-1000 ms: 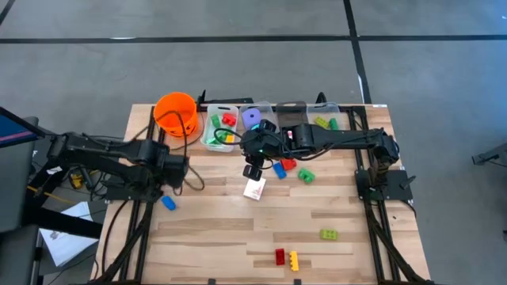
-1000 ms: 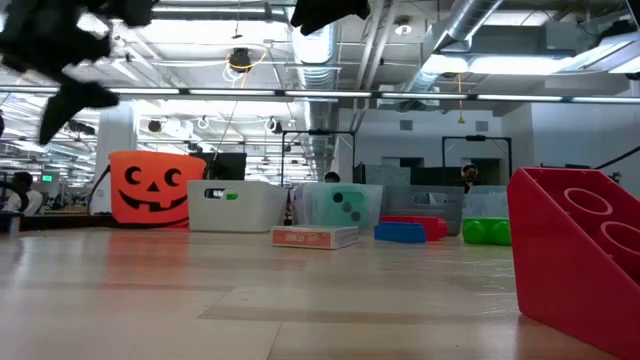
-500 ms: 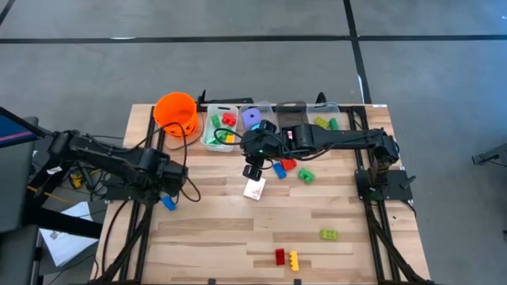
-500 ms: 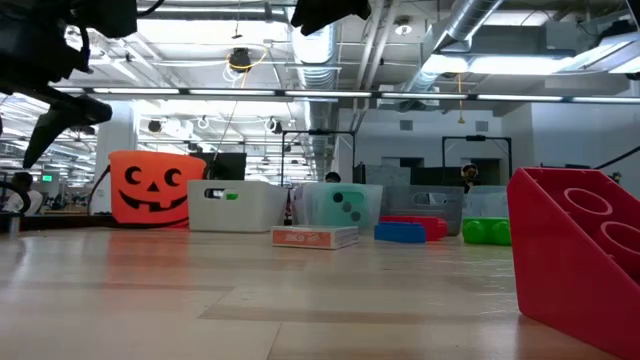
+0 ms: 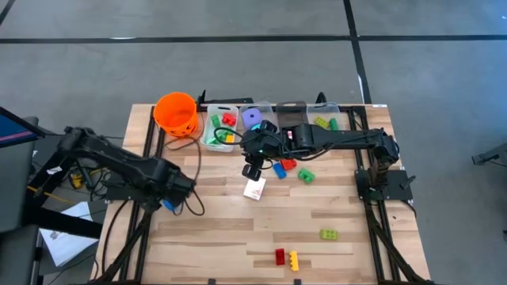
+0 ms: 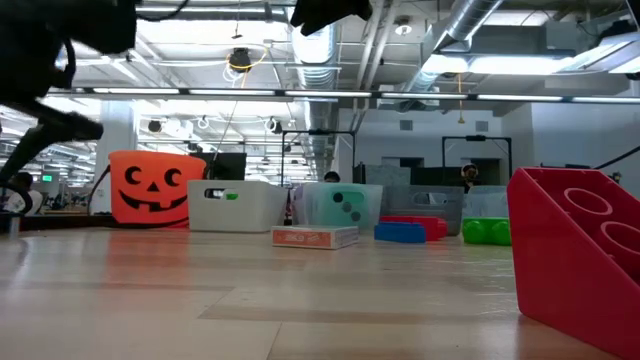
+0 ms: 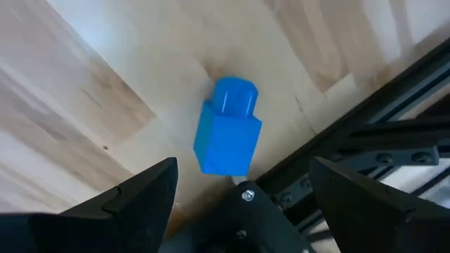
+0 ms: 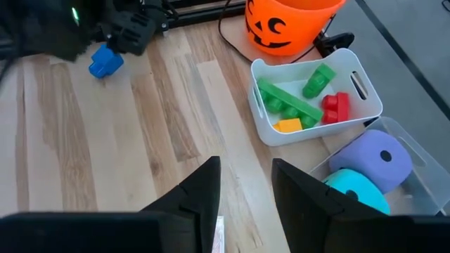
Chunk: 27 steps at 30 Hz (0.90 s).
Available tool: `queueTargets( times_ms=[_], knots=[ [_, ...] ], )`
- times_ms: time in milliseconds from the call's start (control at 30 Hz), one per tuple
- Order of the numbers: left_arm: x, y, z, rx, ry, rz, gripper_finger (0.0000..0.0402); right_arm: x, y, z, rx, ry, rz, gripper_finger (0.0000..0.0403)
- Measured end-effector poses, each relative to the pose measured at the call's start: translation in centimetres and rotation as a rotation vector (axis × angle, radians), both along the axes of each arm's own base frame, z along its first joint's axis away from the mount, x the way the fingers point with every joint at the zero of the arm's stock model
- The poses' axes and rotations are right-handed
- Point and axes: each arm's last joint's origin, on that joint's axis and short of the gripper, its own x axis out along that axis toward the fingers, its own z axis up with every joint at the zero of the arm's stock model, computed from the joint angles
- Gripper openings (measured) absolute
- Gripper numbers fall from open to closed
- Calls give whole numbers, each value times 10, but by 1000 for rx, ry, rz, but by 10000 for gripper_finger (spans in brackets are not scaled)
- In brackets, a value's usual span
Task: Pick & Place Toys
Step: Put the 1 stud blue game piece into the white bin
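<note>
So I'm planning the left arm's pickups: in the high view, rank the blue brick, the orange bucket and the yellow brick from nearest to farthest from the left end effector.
1. Blue brick, right at the left end effector.
2. Orange bucket, at the table's far left corner.
3. Yellow brick, by the near edge, right of centre.

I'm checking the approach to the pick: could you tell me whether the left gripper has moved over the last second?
Yes. In the high view the left gripper has moved away from the orange bucket, toward the blue brick at the table's left edge.
</note>
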Motion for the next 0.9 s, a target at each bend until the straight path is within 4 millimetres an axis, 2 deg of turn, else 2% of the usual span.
queueTargets(
  times_ms=[267,433,600,900],
  knots=[
    [16,-5,-34,76,239,0,315,0,3,0,2,0,7,123],
    [20,-6,-46,99,315,0,315,0,9,0,2,0,20,123],
    [23,-6,-48,98,314,1,315,-1,14,0,2,-1,33,123],
    [35,-10,-41,56,168,3,315,-1,16,0,1,3,39,123]
  ],
)
